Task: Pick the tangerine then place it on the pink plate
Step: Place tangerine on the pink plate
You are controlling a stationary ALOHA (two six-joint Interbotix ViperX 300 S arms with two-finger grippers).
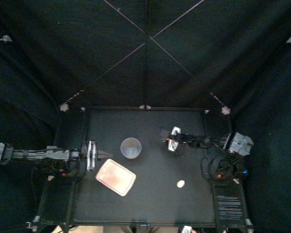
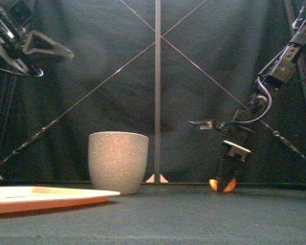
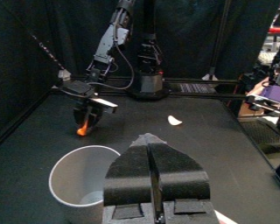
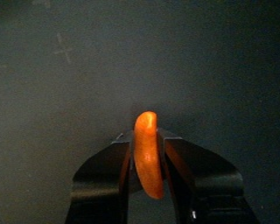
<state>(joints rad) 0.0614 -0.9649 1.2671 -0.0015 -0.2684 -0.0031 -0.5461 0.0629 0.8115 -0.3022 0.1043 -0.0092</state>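
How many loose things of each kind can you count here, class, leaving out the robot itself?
Trays: 1, the flat pink tray
Cups: 1, the tall grey speckled cup
Toy foods: 2, the orange toy tangerine and a small pale toy piece
Total: 4

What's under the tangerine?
Only bare table shows around it. The tangerine and the right pincer gripping it cover the spot directly beneath.
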